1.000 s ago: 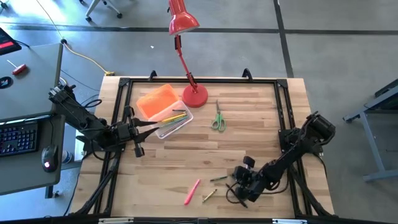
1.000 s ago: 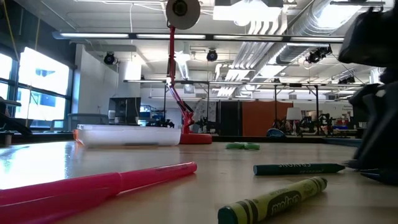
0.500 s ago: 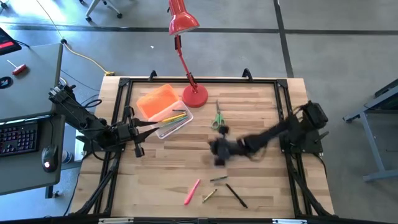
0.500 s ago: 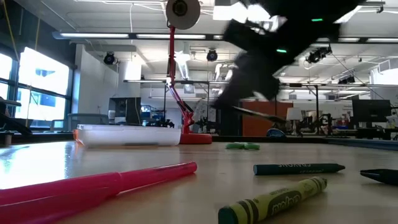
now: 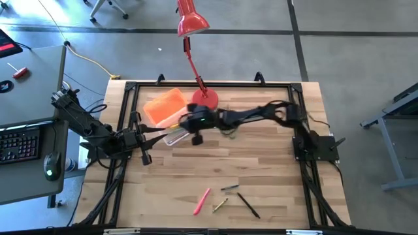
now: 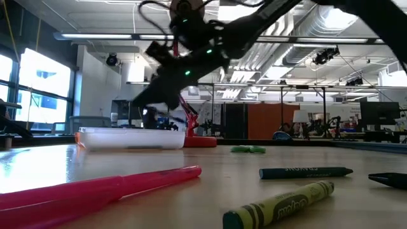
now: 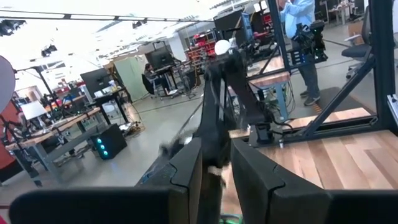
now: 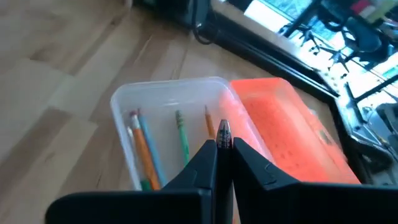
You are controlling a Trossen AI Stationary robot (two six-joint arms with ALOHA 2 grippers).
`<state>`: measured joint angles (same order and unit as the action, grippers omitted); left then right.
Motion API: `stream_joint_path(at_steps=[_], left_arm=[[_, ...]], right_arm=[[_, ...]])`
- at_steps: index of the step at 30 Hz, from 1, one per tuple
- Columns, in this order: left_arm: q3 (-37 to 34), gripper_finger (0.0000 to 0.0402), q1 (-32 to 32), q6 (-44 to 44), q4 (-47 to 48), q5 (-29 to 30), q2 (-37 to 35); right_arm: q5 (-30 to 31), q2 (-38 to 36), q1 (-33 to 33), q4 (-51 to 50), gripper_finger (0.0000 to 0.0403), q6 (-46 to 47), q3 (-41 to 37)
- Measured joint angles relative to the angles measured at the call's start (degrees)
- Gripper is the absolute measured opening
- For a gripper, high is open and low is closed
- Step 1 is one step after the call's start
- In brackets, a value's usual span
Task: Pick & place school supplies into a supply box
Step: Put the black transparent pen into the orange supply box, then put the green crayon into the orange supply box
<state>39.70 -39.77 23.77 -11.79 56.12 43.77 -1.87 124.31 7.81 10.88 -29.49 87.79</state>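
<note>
The supply box [image 5: 181,132] is a clear tray with several pencils lying in it, and its orange lid [image 5: 164,106] lies open beside it. My right gripper [image 5: 187,127] hovers over the tray [image 8: 168,124], shut on a thin pencil. A pink marker [image 5: 201,201], two crayons [image 5: 219,205] and a black pen [image 5: 248,204] lie flat near the table's near edge. The green-handled scissors [image 5: 228,130] are partly hidden under my right arm. My left gripper [image 5: 155,134] waits open at the table's left edge, pointing toward the box. My right gripper pinches a thin pencil between its two fingertips; only the end with a metal ferrule [image 8: 224,129] sticks out beyond them. The pencil is lifted clear, above the open tray. The fingers slant down at the tray from the table's right side.
The red desk lamp's round base [image 5: 204,99] stands just behind the box, and its stem rises toward the far edge. A black frame [image 5: 295,117] runs along the table's edges. Bare wood lies between the box and the loose supplies near the front.
My right gripper has risen from the near edge with the thin pencil. It has swept fast across the table toward the far left and now hangs over the box. The black pen it stood over stays on the table.
</note>
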Motion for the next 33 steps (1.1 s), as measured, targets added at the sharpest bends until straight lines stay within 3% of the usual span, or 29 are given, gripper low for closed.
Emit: stream_joint_path(at_steps=[6,11,18,22,28,33], left_arm=[[0.0,0.0117,0.0,0.0,1.61,0.02,-0.01],[0.0,0.0117,0.0,-0.02,1.7,0.02,-0.02],[0.0,0.0117,0.0,-0.14,1.75,0.04,-0.02],[0.0,0.0117,0.0,-0.22,1.71,0.07,-0.01],[0.0,0.0117,0.0,-0.28,2.28,0.1,0.0],[0.0,0.0117,0.0,-1.11,2.23,0.11,-0.02]], right_arm=[[0.06,11.54,0.04,-8.87,0.0016,-2.49,16.61],[1.1,15.68,0.11,-15.01,0.0034,-2.55,22.36],[13.04,15.29,-0.97,-15.33,0.0071,-2.57,22.29],[15.28,12.66,-2.84,-18.4,0.0082,-2.55,22.29],[13.43,6.2,-6.77,-37.42,0.0071,-2.07,22.29],[15.87,1.6,-12.34,-52.48,0.0056,5.03,22.35]])
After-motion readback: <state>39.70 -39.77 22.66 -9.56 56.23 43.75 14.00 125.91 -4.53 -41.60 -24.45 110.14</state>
